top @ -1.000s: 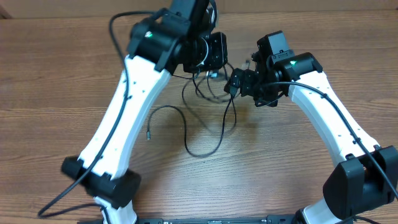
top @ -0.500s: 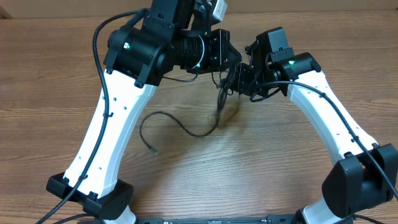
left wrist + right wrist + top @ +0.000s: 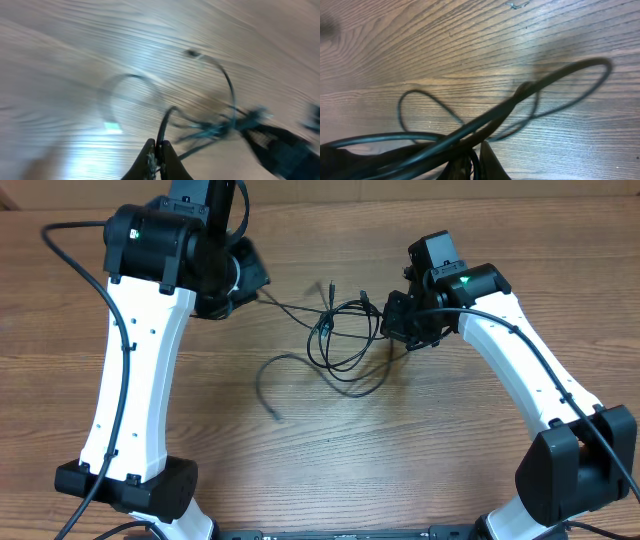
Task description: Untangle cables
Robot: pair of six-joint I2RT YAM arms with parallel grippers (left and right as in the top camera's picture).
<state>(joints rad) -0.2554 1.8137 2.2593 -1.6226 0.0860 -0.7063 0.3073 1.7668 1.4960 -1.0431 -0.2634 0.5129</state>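
Though blur veils it, the left tool [image 3: 156,150] and right tool [image 3: 476,162] pinch cables [image 3: 340,340].

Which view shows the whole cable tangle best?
Overhead. The cables show most fully there, with the loops, plugs and trailing end all visible. The left wrist view shows them smeared by motion blur. The right wrist view shows only a few strands close up, cut off by the frame.

Beneath me lay a wooden table [image 3: 450,460], brown, its grain running from side to side. Light glared pale on one patch of it. Beyond its far edge ran a plain beige strip [image 3: 500,188].
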